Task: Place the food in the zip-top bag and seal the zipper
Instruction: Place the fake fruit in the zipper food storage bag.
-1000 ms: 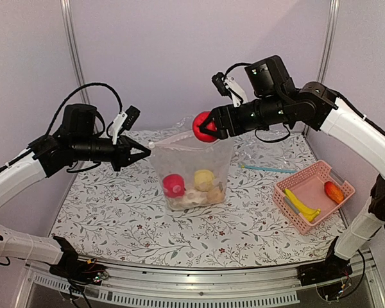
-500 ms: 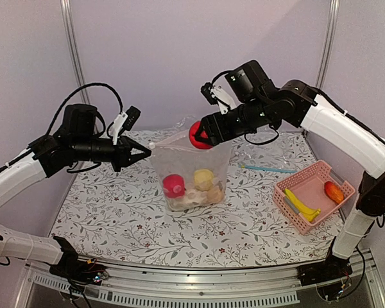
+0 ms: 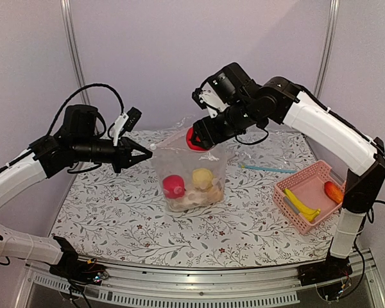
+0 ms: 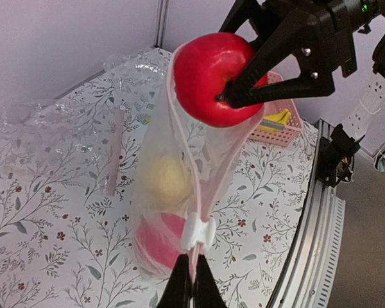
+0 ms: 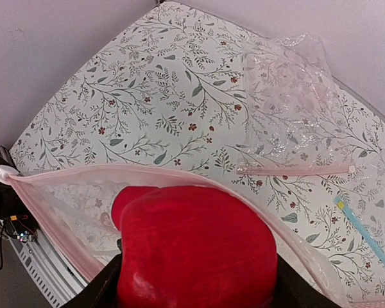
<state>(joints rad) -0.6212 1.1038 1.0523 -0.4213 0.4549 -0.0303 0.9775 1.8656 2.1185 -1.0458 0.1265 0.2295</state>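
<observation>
Zip-top bag [image 3: 212, 168] part-filled, edge pinched by left gripper [image 3: 146, 149]; right gripper [image 4: 239, 85] grasps red fruit [image 4: 205, 77] at mouth; banana [image 3: 300, 205], sealing pending.

Floral-patterned table [image 3: 115, 212] bears the zip-top bag [image 3: 179, 160] mid-table, a pink basket [image 3: 299, 174] at right, a crumpled clear bag [image 3: 263, 154] behind

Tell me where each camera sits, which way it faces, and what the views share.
Top external: above and behind the bases, looking down over the table; both arms show, left claw pinching the zip-top bag, right claw gripping the red fruit.
Left wrist: looks along the bag's mouth toward the right claw; its shut fingertips show below.
Right wrist: looking down into the bag's mouth; its dark fingers flank the fruit.
Shared: bag and red fruit.
</observation>
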